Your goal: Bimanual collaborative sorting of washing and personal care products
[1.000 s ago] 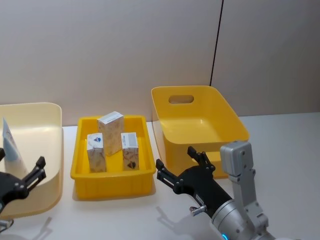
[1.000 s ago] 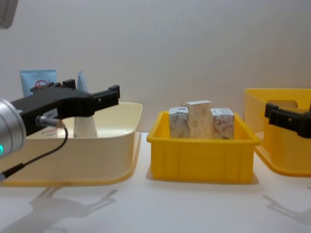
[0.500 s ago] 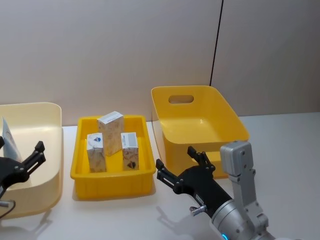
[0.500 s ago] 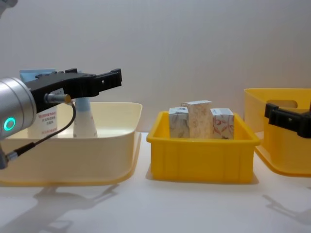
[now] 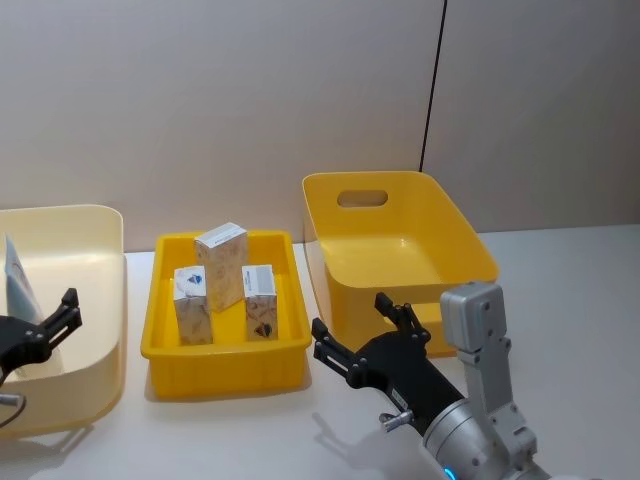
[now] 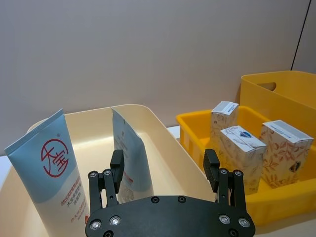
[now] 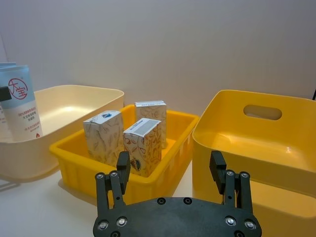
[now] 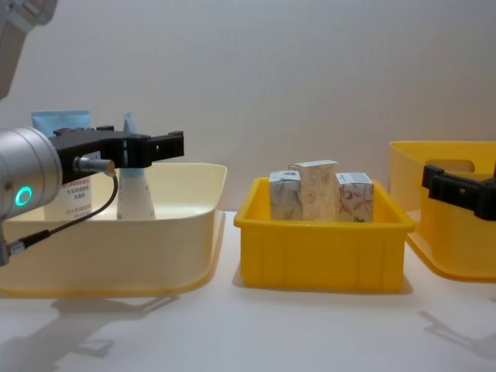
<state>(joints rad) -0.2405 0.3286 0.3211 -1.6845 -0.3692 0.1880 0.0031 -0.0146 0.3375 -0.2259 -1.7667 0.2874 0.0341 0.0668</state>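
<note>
1. R gripper (image 7: pixel 170 162): jaws spread wide, empty, hovering low just in front of yellow tray (image 5: pixel 225 372) & deep yellow bin (image 5: pixel 450 240).
2. L gripper (image 6: pixel 164 160): released, holding nothing, over cream bin (image 5: pixel 112 310).
3. Logo tube (image 6: pixel 52 168) & second tube (image 6: pixel 129 155): upright in cream bin, just past L gripper.
4. Three cartons (image 5: pixel 220 265): upright in yellow tray.
</note>
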